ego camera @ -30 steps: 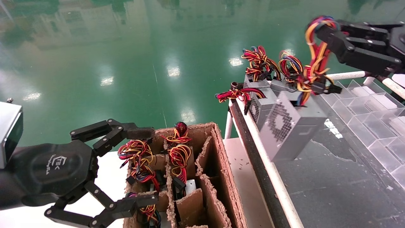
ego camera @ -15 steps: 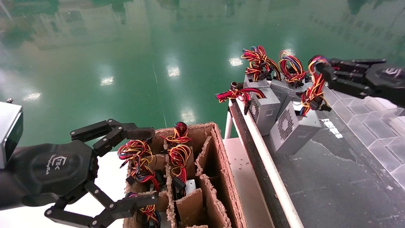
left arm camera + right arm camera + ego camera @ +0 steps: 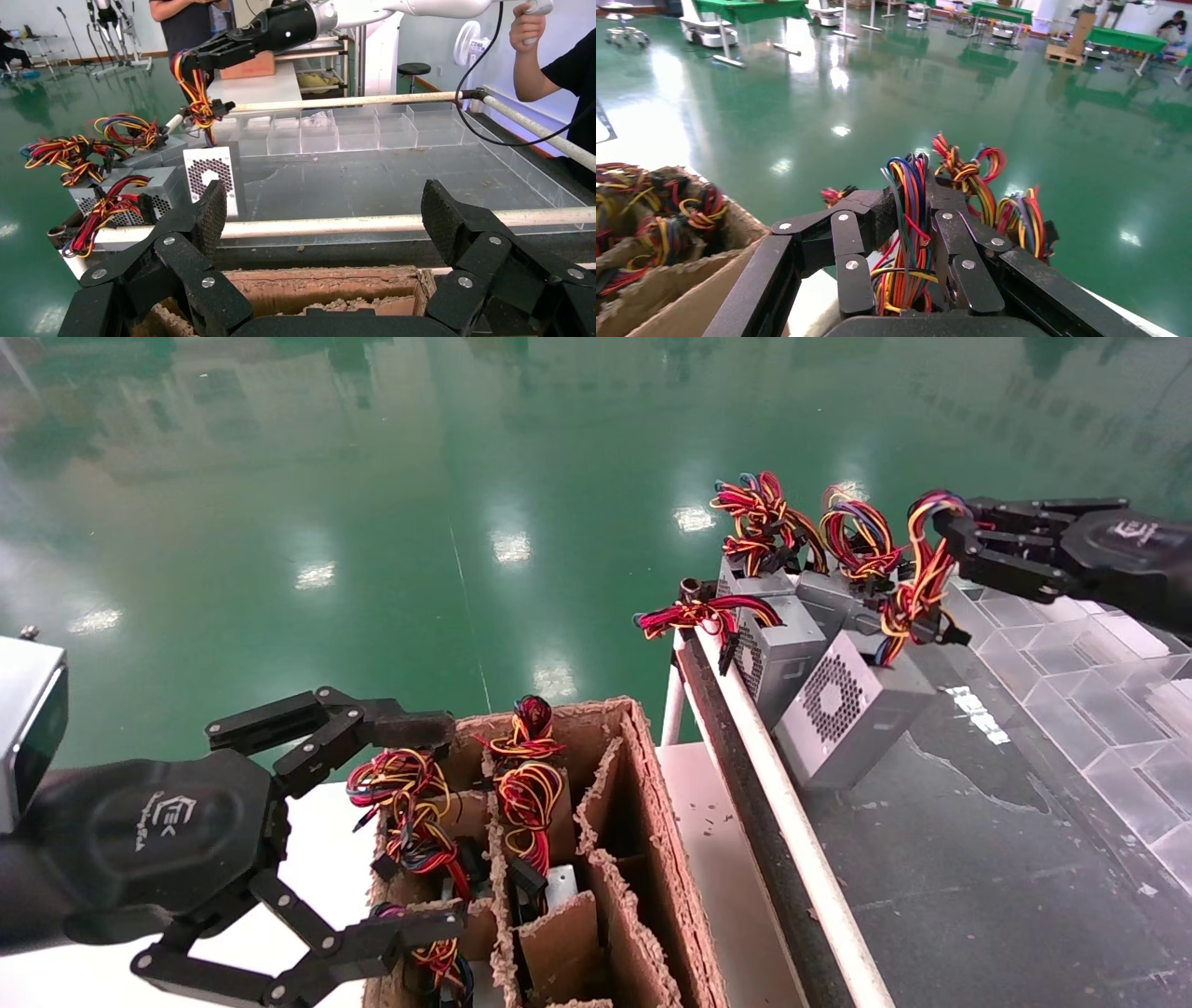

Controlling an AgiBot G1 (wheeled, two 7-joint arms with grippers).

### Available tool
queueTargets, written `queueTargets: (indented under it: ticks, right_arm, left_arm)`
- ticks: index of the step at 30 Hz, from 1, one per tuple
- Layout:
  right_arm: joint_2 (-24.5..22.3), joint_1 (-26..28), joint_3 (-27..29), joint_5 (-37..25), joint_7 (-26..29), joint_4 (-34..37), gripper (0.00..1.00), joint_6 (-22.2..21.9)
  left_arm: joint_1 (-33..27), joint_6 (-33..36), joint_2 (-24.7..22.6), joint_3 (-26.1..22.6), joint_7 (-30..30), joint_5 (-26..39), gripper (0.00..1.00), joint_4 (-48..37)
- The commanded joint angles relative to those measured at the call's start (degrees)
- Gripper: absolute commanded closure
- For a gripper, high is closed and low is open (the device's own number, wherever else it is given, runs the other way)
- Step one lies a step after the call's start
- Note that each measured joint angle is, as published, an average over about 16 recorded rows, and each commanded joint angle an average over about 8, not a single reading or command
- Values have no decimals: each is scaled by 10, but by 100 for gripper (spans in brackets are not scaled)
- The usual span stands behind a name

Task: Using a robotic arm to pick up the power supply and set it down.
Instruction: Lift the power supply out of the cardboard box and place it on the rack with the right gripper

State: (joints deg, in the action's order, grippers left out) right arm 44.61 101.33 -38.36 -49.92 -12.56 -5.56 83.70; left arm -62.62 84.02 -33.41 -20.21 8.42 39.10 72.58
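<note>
Lowered since a moment ago, the power supply (image 3: 852, 714) now rests tilted on the dark table (image 3: 978, 859) beside the other grey units (image 3: 778, 649), its wire bundle (image 3: 917, 584) pinched by the right gripper (image 3: 945, 523), while the left gripper (image 3: 410, 826) hangs wide open over the cardboard box (image 3: 643, 859).

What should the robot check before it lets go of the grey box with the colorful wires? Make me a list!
1. Right gripper pinches the wire bundle: ok, shut on it.
2. Power supply resting on the dark tray: ok, its lower edge touches.
3. Power supply sitting flat: not ok, it is tilted.
4. Will it stay put when released: cannot tell; it leans away from the neighbouring grey units.
5. Left gripper out of the way: ok, open beside the cardboard box.
</note>
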Motion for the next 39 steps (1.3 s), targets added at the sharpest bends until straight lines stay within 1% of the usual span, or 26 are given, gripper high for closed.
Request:
queueTargets:
  ticks: [1,4,10,13,16,27,39]
  right_arm:
    - [5,8,-2,-4,-2,8,100,-4]
    - [14,16,-7,-12,-7,20,100,-28]
    - [37,23,-14,-23,-20,42,100,-98]
    - [46,25,-16,-26,-24,47,100,-122]
    - [53,27,-17,-27,-25,49,100,-134]
    - [77,35,-21,-34,-27,49,100,-154]
    - [112,42,-28,-44,-38,51,100,-201]
  left_arm:
    - [0,0,0,0,0,0,0,0]
    - [0,0,0,0,0,0,0,0]
    - [0,0,0,0,0,0,0,0]
    - [0,0,0,0,0,0,0,0]
    - [0,0,0,0,0,0,0,0]
    - [0,0,0,0,0,0,0,0]
    - [0,0,0,0,0,0,0,0]
